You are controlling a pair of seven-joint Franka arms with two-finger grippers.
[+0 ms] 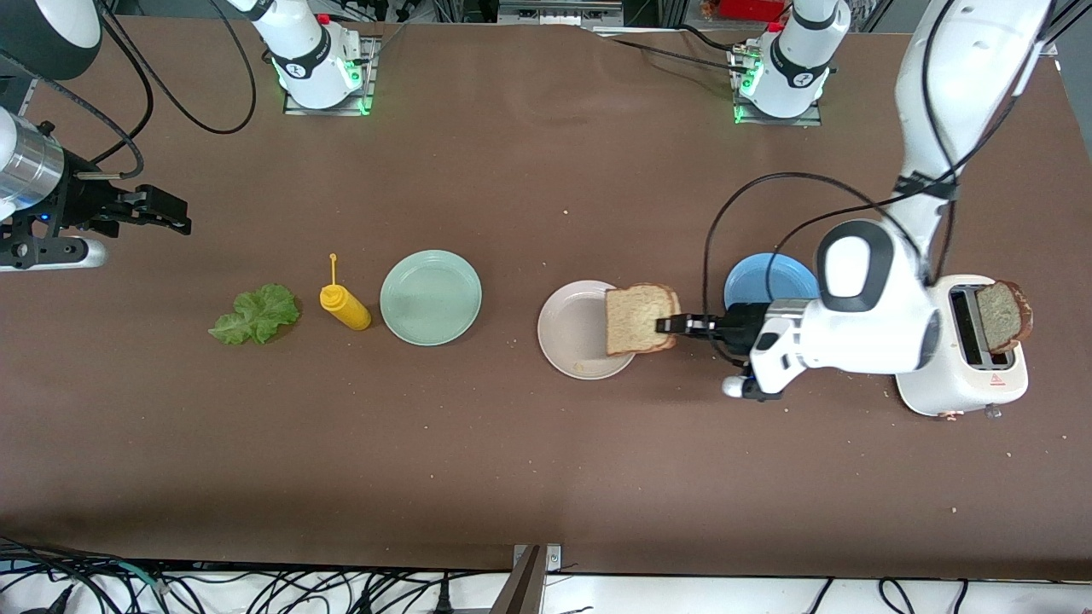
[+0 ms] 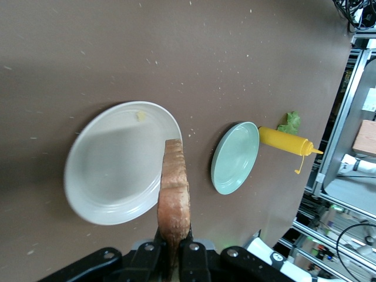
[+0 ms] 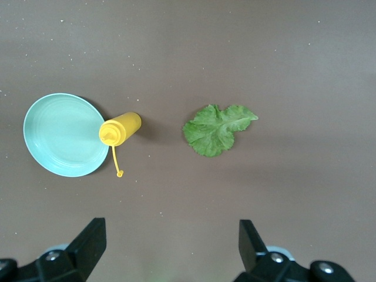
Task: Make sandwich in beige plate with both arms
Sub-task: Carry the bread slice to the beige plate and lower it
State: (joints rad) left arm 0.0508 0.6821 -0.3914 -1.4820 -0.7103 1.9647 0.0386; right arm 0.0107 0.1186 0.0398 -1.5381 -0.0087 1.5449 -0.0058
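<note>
Bread slice hangs over the beige plate, ready to become the sandwich base.
Left gripper pinches its crust edge; right gripper waits over bare table, jaws wide, empty.

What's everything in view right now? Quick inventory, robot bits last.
bread slice: 1, speckled brown, held over the beige plate's rim
second bread slice: 1, brown, sticking up from the toaster
toaster: 1, white, at the left arm's end of the table
beige plate: 1, pale beige, mid-table
blue plate: 1, blue, between beige plate and toaster
mint-green plate: 1, mint green, beside the mustard bottle
mustard bottle: 1, yellow, standing between green plate and lettuce
lettuce leaf: 1, green, on the table toward the right arm's end
left gripper: black, shut on the bread slice
right gripper: black, open, waiting above the table near the lettuce
</note>
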